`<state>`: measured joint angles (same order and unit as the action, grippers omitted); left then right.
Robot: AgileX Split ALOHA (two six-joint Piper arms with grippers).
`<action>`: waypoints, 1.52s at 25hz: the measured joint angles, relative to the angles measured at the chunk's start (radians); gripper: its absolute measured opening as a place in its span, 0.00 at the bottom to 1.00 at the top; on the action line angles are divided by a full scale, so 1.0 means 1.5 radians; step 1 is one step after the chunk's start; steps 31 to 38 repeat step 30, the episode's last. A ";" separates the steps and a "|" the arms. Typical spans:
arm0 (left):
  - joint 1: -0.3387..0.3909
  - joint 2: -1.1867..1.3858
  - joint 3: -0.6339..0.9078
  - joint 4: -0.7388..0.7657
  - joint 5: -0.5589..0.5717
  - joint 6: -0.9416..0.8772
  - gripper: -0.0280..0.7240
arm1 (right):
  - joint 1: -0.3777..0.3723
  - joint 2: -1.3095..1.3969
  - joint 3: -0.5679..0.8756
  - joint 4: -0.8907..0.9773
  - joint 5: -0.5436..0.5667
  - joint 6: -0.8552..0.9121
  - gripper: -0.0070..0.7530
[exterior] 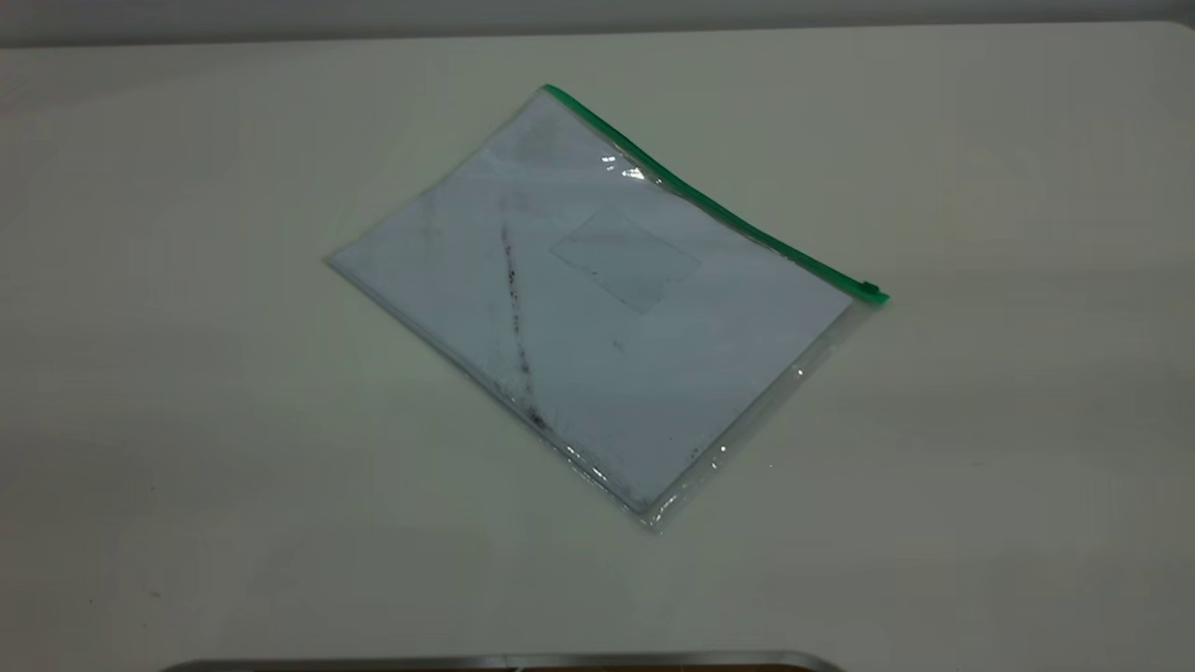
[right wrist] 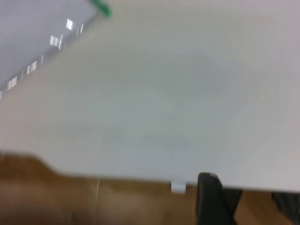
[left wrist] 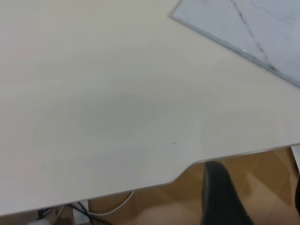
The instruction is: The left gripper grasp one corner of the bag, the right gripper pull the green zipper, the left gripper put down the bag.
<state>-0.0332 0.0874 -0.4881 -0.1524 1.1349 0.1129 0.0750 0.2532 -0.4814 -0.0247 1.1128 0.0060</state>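
Both grippers hung off the table [exterior: 187, 373], part open; bag [exterior: 597, 308] lay flat — corner pinch could slip.

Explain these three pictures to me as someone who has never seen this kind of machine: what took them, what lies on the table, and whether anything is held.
This is a robot with two arms mounted apart at a pale table, each ending in a black gripper. The wide picture comes from a camera outside the rig, looking down; neither arm shows in it. The other two come from cameras on the arms' wrists.

On the table lies a flat clear plastic bag with white paper and a dark smudge line inside. A narrow bright green zipper runs along its far edge, its small slider at the right end.

In each wrist picture a dark finger of that arm's gripper, left and right, shows beyond the table edge, well away from the bag. Nothing is held.
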 joint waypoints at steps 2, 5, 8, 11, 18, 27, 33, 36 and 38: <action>0.000 -0.007 0.000 0.000 0.000 0.000 0.63 | -0.015 -0.072 0.000 0.001 0.001 0.000 0.63; 0.001 -0.028 0.000 0.000 0.002 0.000 0.63 | -0.019 -0.165 0.000 0.001 0.005 0.000 0.63; 0.014 -0.065 0.000 -0.001 0.003 -0.001 0.63 | -0.031 -0.180 0.000 0.001 0.014 0.000 0.63; 0.033 -0.071 0.000 -0.002 0.007 -0.001 0.63 | -0.032 -0.180 0.000 0.002 0.014 0.000 0.63; 0.025 -0.071 0.000 -0.003 0.007 -0.003 0.63 | -0.032 -0.180 0.000 0.002 0.014 0.001 0.63; 0.022 -0.071 0.000 -0.003 0.008 -0.003 0.63 | -0.032 -0.180 0.000 0.002 0.014 0.000 0.63; 0.022 -0.071 0.000 -0.003 0.008 -0.003 0.63 | -0.032 -0.180 0.000 0.002 0.014 0.000 0.62; 0.022 -0.071 0.000 -0.003 0.008 -0.003 0.63 | -0.032 -0.180 0.000 0.002 0.014 0.000 0.62; 0.022 -0.071 0.000 -0.003 0.008 -0.003 0.63 | -0.032 -0.180 0.000 0.002 0.014 0.000 0.62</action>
